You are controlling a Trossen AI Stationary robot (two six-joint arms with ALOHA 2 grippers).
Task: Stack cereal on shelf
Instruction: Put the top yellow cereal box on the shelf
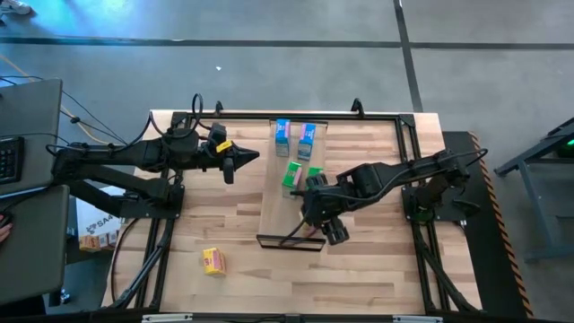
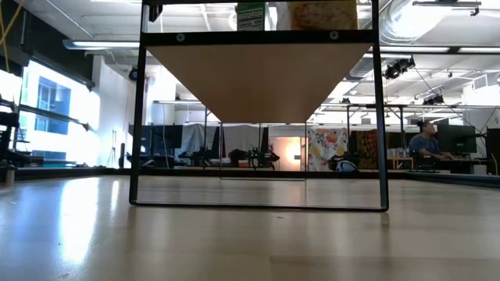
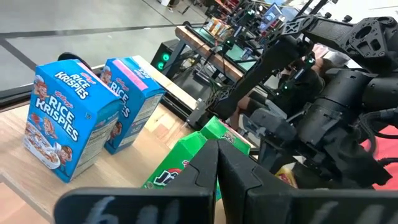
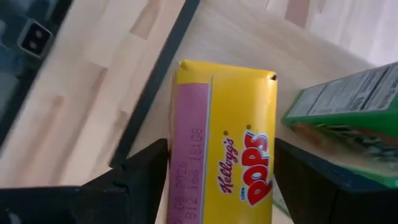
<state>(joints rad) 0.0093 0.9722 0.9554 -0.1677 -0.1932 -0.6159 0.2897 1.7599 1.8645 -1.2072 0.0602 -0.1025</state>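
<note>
The shelf (image 1: 273,220) is a pale plank on a black frame in mid-table. Two blue cereal boxes (image 1: 282,133) (image 1: 306,136) stand at its far end, and two green ones (image 1: 292,175) stand at its middle. My right gripper (image 1: 314,199) hangs over the shelf just nearer than the green boxes, part open around a yellow cereal box (image 4: 224,149). A second yellow box (image 1: 213,260) lies on the tabletop, near-left of the shelf. My left gripper (image 1: 254,158) hovers shut to the left of the shelf, level with the green boxes (image 3: 186,165). My right gripper pinches the yellow box between its two fingers, one finger (image 4: 146,168) on each broad side (image 4: 186,155), coming from above and pointing down. The low view shows the box's lower part (image 2: 324,14) upright at the level of the shelf top; whether it rests there I cannot tell.
The shelf's black frame legs (image 2: 139,117) stand on the butcher-block tabletop (image 1: 377,269). The near half of the plank has the yellow box over it. A green box (image 4: 348,106) stands close beside the held yellow one. A laptop (image 1: 18,135) sits off the table's left side. A person (image 2: 426,144) sits far behind.
</note>
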